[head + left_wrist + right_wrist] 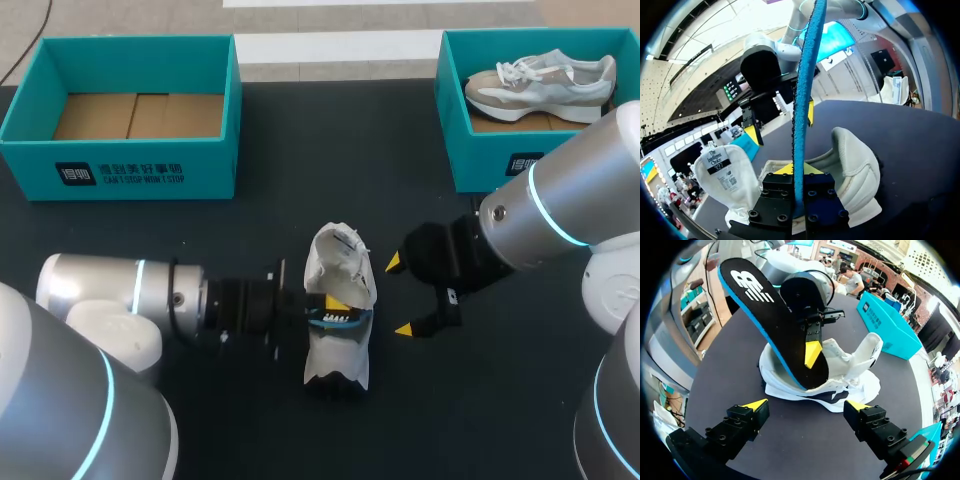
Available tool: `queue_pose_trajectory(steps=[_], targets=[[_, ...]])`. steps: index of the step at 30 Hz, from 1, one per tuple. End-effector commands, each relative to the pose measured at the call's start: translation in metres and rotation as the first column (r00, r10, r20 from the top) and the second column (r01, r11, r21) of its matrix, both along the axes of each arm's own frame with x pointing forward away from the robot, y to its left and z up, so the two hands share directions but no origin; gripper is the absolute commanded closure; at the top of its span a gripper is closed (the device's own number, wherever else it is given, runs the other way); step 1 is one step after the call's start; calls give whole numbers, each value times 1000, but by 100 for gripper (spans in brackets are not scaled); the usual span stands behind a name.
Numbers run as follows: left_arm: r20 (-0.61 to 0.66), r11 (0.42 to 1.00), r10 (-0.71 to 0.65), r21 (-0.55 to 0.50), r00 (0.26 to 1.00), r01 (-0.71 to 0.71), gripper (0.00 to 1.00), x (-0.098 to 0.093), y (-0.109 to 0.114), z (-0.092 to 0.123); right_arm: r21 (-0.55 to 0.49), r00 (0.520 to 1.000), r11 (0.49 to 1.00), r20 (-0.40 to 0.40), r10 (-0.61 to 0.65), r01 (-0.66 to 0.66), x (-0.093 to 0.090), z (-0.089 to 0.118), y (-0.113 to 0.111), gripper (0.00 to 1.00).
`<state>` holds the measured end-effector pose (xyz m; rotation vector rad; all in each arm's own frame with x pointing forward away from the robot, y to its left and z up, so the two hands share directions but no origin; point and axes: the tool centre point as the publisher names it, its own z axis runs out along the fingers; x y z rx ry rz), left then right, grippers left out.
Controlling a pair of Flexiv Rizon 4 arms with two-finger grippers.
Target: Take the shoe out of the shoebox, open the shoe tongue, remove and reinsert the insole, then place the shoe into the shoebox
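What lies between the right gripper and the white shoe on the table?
Only bare table. The right wrist view shows nothing on that stretch between the open right gripper and the shoe.

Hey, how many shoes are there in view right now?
2. One shoe lies in the shoebox at the far right. The other shoe sits mid-table, its insole held by the left gripper. None appears hidden.

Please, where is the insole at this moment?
In the right wrist view the insole stands tilted, its lower end inside the white shoe near the middle of the table, pinched by the left gripper; the open right gripper faces it.
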<state>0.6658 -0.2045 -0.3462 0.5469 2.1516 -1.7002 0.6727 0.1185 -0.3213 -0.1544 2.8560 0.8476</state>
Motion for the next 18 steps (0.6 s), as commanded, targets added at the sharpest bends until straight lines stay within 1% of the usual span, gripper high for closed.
queue_pose_trajectory(steps=[1, 2, 3, 5, 7, 9, 11, 14, 16, 18], targets=[[12, 1000, 10, -13, 1000, -10, 37, -3, 1, 7, 1, 1000, 1000, 1, 0, 0, 0, 0, 0, 0], [15, 1000, 10, -14, 1000, -10, 24, -3, 2, 10, 1, 1000, 1000, 1, 0, 0, 0, 0, 0, 0], [23, 1000, 12, -18, 1000, -12, 26, -4, 2, 12, 1, 1000, 1000, 1, 0, 0, 0, 0, 0, 0], [37, 999, 13, -36, 999, -12, 34, -5, 3, 19, 1, 1000, 1000, 1, 0, 0, 0, 0, 0, 0], [51, 999, 9, -51, 999, -6, 37, -7, 3, 25, 1, 1000, 1000, 1, 0, 0, 0, 0, 0, 0], [58, 998, 7, -55, 998, -4, 38, -10, 4, 29, 1, 1000, 1000, 1, 0, 0, 0, 0, 0, 0], [65, 998, 6, -58, 998, -2, 45, -12, 5, 34, 1, 1000, 1000, 1, 0, 0, 0, 0, 0, 0], [76, 998, 5, -59, 997, -1, 49, -16, 7, 39, 1, 1000, 1000, 1, 0, 0, 0, 0, 0, 0], [79, 998, 6, -62, 997, -1, 49, -19, 10, 41, 1, 1000, 1000, 1, 0, 0, 0, 0, 0, 0], [83, 998, 7, -63, 997, -1, 53, -22, 12, 42, 1, 1000, 1000, 1, 0, 0, 0, 0, 0, 0]])
